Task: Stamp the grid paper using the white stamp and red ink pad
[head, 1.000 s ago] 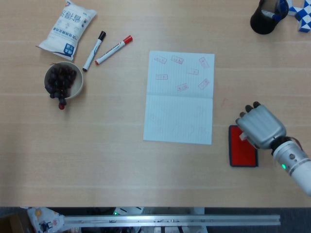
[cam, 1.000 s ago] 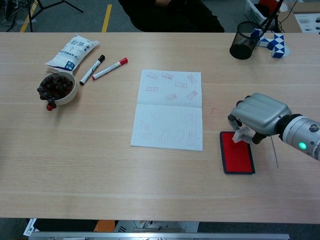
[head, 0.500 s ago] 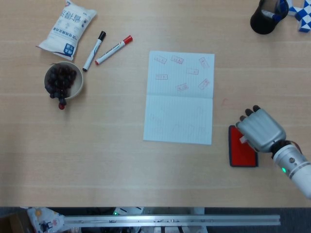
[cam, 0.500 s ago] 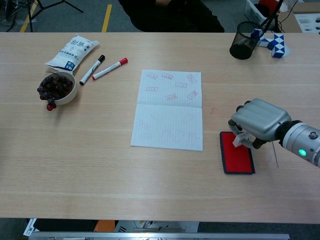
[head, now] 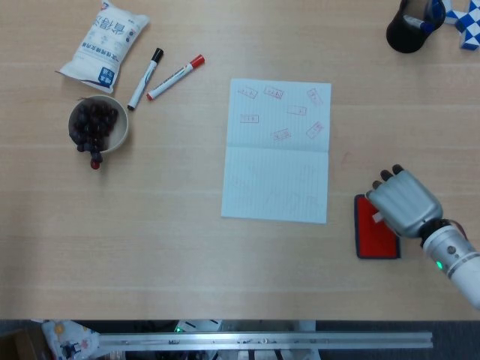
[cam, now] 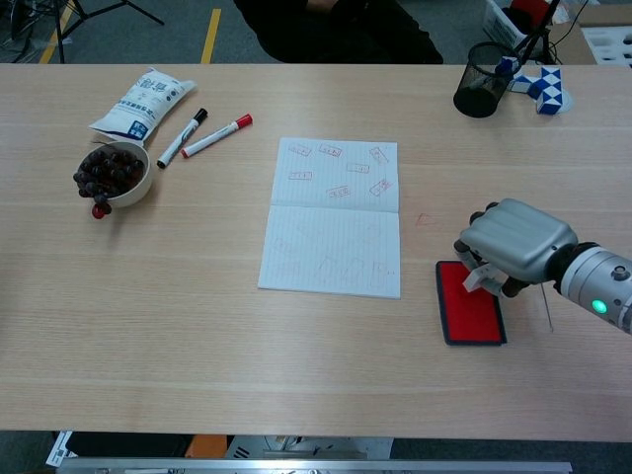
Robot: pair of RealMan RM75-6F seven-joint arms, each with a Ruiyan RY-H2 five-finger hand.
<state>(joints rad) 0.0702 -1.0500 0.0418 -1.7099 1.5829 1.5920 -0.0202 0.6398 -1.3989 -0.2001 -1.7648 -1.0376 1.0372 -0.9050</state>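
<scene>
Writing on upper-left white bag (head: 104, 42) and stamp marks on centre grid paper (head: 277, 151) too small to read; right hand (head: 403, 203), lower right, knuckles up, fingers curled round white stamp (cam: 478, 277) on red ink pad (cam: 470, 314).

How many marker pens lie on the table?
2: a black-capped marker and a red-capped marker, side by side above the bowl of fruit, right of the white packet.

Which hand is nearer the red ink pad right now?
Right. The right hand is over the red ink pad, holding the white stamp; the left hand isn't in view.
</scene>
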